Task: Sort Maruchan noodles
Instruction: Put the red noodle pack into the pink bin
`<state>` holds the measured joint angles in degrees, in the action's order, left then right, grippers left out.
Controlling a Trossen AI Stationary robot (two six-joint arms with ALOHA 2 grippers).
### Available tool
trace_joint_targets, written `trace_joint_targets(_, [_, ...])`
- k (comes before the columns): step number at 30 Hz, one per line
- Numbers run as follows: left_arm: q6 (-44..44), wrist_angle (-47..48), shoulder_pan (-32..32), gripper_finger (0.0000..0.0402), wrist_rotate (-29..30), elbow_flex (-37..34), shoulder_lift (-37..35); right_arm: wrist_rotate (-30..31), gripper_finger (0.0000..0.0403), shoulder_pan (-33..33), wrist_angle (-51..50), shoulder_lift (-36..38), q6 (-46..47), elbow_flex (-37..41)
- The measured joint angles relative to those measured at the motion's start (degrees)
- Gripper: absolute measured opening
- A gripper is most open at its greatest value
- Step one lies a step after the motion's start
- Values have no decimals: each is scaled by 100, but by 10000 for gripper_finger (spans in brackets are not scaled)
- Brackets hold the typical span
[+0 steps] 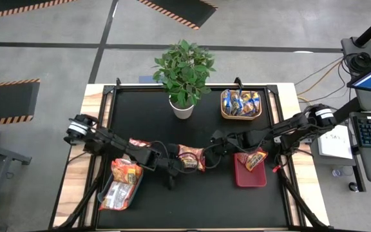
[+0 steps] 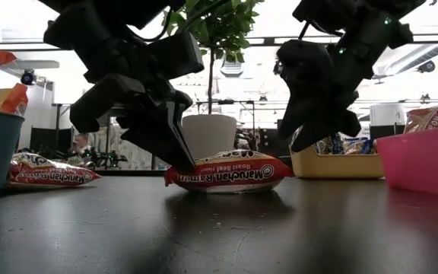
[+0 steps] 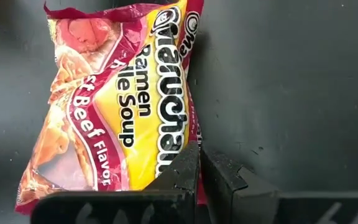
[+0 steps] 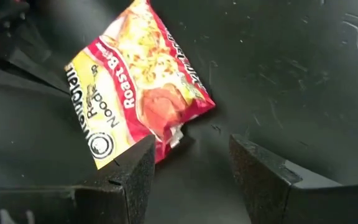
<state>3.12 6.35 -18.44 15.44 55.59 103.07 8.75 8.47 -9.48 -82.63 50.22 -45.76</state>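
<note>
My left tool (image 1: 174, 164) has its tips pinched together, pressing the edge of the roast beef packet (image 1: 191, 156) lying mid-table (image 1: 192, 200). Just right of it, my right tool (image 1: 219, 145) hovers with fingers apart, empty.

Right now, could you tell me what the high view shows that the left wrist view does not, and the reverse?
Only the high view shows the potted plant, the wooden basket of blue packets, the red bin, the grey-blue bin, the right gripper and the packet by the left arm.

Only the left wrist view shows the Roast Beef lettering and the left gripper with its jaws shut at the packet's edge.

Both show the red-pink Maruchan packet on the black mat.
</note>
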Motion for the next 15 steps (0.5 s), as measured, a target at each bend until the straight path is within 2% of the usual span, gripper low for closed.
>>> trace_joint_targets(8, [268, -154, 84, 0, -2, -80, 180, 6, 192, 0, 626, -463, 85, 29])
trace_joint_targets(15, [499, -273, 83, 0, 14, -85, 367, -28, 192, -26, 701, -573, 102, 29])
